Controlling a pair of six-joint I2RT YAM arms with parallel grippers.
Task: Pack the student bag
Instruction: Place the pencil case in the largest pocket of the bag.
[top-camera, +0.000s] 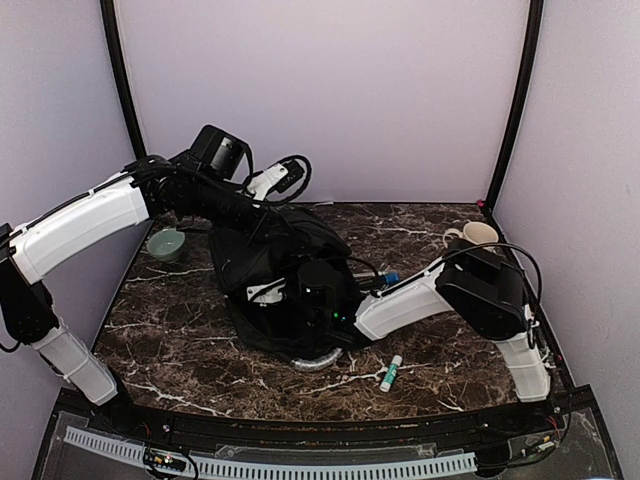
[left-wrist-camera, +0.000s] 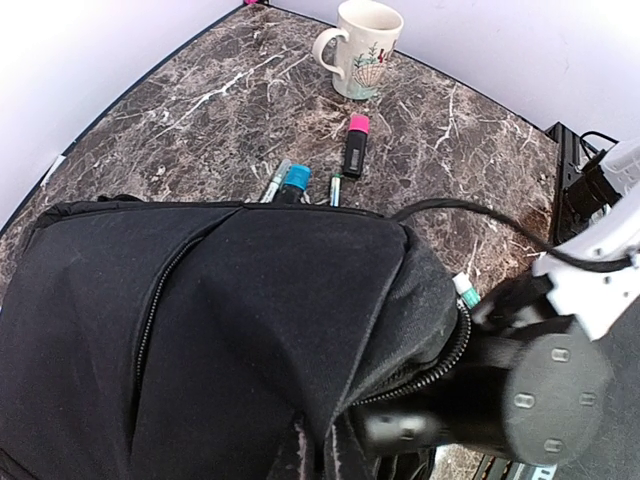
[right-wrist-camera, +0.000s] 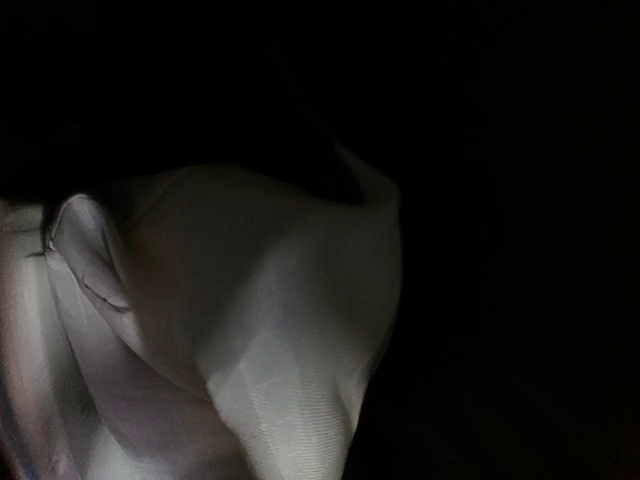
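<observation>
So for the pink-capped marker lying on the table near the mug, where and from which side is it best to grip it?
Grip the pink-capped marker across its black barrel, coming from straight above. It lies flat on the table, clear of the mug and the other pens, so both long sides look free.

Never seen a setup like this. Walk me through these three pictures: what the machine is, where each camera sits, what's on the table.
Two white robot arms are bolted at the table's near edge. The overhead view shows both reaching to the black student bag. The right arm's tool is inside the bag, so its wrist camera sees only dim pale lining; whether it holds anything cannot be told. The left wrist camera looks down over the bag, its own tool out of view. Around lie a mug, a pink-capped marker, pens, a green bowl and a glue stick.
</observation>
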